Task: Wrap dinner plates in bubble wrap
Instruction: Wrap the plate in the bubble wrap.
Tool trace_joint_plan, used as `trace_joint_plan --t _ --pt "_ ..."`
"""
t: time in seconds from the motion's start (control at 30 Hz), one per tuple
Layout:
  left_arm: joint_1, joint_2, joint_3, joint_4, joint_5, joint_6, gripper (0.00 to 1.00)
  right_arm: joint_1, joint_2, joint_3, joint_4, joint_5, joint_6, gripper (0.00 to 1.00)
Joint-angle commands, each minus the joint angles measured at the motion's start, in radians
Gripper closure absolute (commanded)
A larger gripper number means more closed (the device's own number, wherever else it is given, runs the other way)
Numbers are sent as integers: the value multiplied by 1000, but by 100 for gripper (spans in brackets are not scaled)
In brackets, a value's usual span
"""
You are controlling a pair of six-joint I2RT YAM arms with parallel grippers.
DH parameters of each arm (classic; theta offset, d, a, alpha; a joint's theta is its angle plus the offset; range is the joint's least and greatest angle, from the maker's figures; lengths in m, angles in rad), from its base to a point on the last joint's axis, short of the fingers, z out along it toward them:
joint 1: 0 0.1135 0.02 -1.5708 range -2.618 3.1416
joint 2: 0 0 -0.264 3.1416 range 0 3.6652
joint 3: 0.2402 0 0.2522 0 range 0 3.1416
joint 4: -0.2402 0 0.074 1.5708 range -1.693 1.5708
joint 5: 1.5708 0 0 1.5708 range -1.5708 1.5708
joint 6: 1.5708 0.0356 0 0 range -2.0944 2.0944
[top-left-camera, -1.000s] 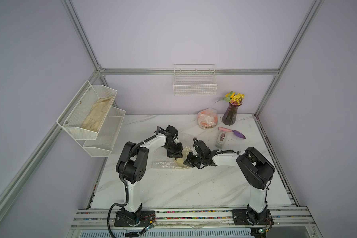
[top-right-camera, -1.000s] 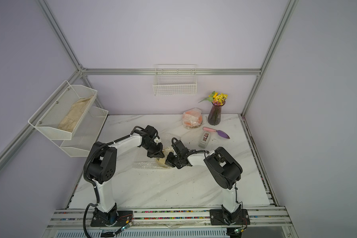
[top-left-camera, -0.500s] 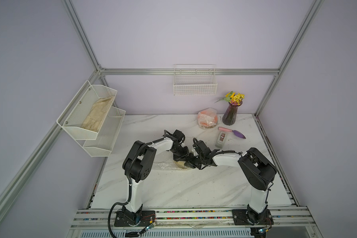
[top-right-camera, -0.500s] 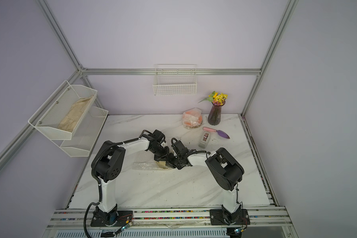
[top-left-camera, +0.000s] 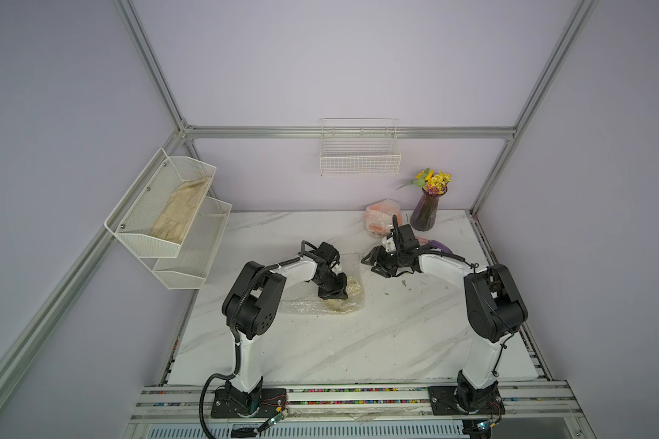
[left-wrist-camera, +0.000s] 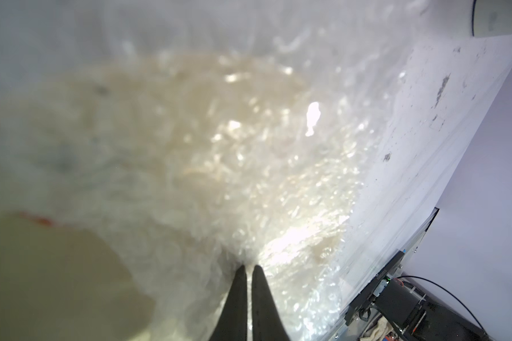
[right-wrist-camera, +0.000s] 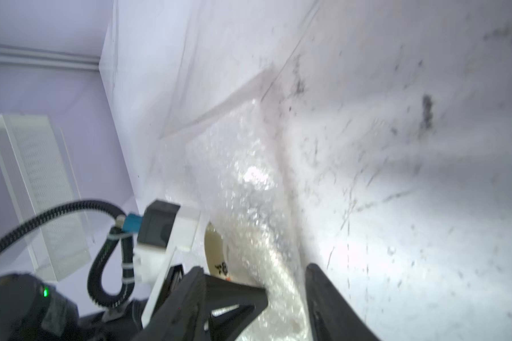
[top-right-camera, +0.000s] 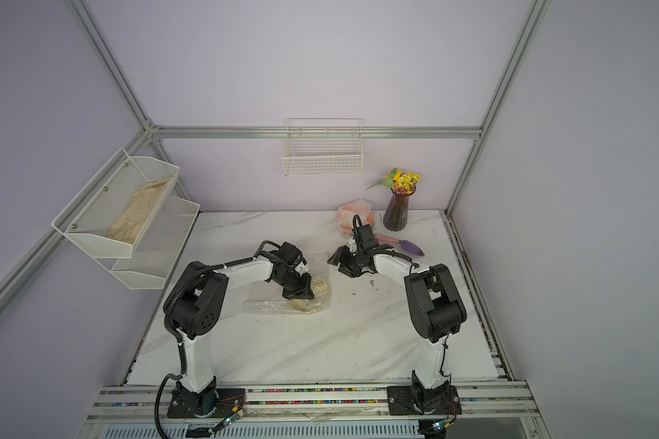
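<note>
Right wrist view carries the change: the right gripper (right-wrist-camera: 287, 280) now has its jaws spread wide with nothing between them. A second ago, in the top views, it sat closed and hard against the bundle at centre frame. In both top views it has drawn back toward the upper right (top-left-camera: 370, 265) (top-right-camera: 335, 265), just clear of the bubble wrap (top-left-camera: 309, 306). My reading is that it has let go of the flap it folded over, so that fold looks done and the sheet's loose left-hand tail remains.

The left gripper (top-left-camera: 333, 294) has moved in over the bundle and holds it. In the left wrist view its jaws (left-wrist-camera: 249, 267) are all but closed on a puckered fold of wrap (left-wrist-camera: 308, 192). The cream plate (left-wrist-camera: 189, 133) lies under that wrap at the middle of the marble table (top-left-camera: 358, 342). A bare sliver with dark marks shows low in the right wrist view (right-wrist-camera: 216, 251).

An orange plate (top-left-camera: 383, 213), already wrapped, sits at the upper right, by the back wall.

Both wrist views are blurred. The left gripper hides the fold's seam from above, so whether the plate is fully covered cannot be told. No third plate is in sight.
</note>
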Motion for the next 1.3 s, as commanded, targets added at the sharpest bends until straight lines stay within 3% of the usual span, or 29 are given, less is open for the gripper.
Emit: trace_joint_plan --t 0.0,0.17,0.3,0.4,0.53,0.73,0.83,0.97,1.13,1.27 --pt "3 54 -77 -159 -109 81 91 6 124 80 -46 -55 -99 34" --pt "4 51 -88 -169 -111 109 92 8 268 221 15 -113 -111 37" --pt "4 58 -91 -170 -108 112 92 7 341 297 39 -133 -109 46" --pt "6 46 -95 -174 -118 114 92 7 358 318 41 -147 -109 65" --pt "9 39 -94 -182 -130 117 92 7 324 305 36 -95 -121 99" --pt "19 29 -61 -250 -209 151 92 -30 137 153 -38 67 -181 100" --pt "31 44 -23 -286 -234 177 91 -30 30 36 -86 82 -230 100" --pt "43 71 39 -330 -274 204 91 -18 -143 -143 -56 98 -187 100" --pt "49 105 81 -342 -282 227 91 101 -293 -274 54 58 -126 100" --pt "49 125 102 -343 -279 231 91 240 -261 -266 109 12 -65 100"
